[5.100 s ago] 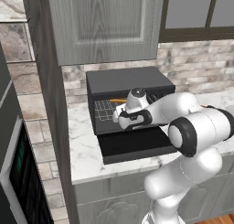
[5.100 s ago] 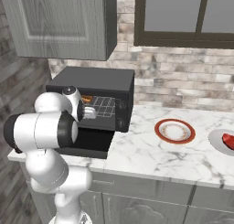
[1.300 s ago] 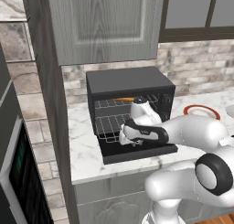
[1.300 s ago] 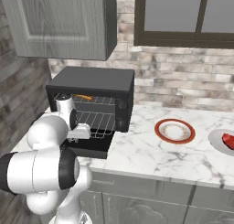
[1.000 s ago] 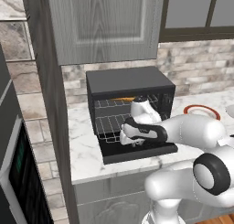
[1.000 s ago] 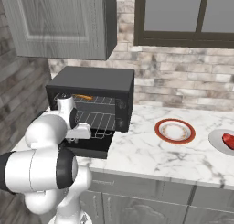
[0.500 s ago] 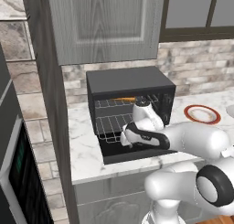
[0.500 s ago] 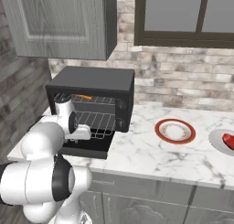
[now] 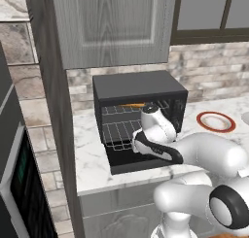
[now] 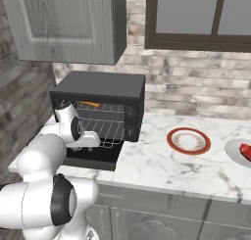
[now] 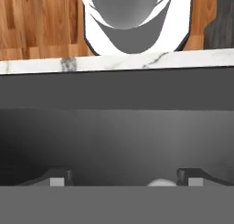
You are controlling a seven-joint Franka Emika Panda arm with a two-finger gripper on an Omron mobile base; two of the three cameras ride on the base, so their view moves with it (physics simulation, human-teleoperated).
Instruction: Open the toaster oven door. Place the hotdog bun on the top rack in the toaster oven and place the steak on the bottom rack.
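On the marble counter (image 10: 162, 170) the toaster oven (image 9: 138, 89) stands with its door (image 9: 141, 159) dropped flat, so both racks can be reached. An orange-tan hotdog bun (image 9: 132, 105) lies on the top rack (image 9: 127, 109). Just over the door, the gripper (image 11: 123, 177) has its fingers spread wide at the front edge of the lower rack. Far right, the steak (image 10: 245, 150) sits on a white plate (image 10: 235, 153), well apart from the oven.

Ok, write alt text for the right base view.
A black toaster oven stands open on a marble counter, a bun on its upper rack, with a white robot arm reaching in front. Right of it sit a red-rimmed plate and a steak.
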